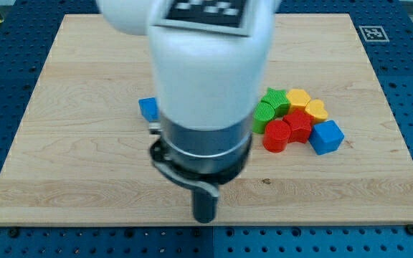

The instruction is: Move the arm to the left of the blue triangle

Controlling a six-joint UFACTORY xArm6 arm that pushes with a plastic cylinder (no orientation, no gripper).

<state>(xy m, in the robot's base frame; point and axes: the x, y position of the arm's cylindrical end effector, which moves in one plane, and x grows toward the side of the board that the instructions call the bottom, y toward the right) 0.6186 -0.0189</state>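
Blue block [148,108], small, shape unclear, half hidden behind arm, tip [204,218] below it, no claw visible.

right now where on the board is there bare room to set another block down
The wooden board is bare across the view's left, from its edge up to the small blue block, and along the view's right edge. It is crowded right of centre: green, yellow, red and blue blocks huddle together. My tip sits near the view's bottom edge.

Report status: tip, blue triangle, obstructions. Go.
My tip low at the view's bottom, clear of blocks. Small blue triangle block half hidden behind arm, up-left of tip. Nothing between.
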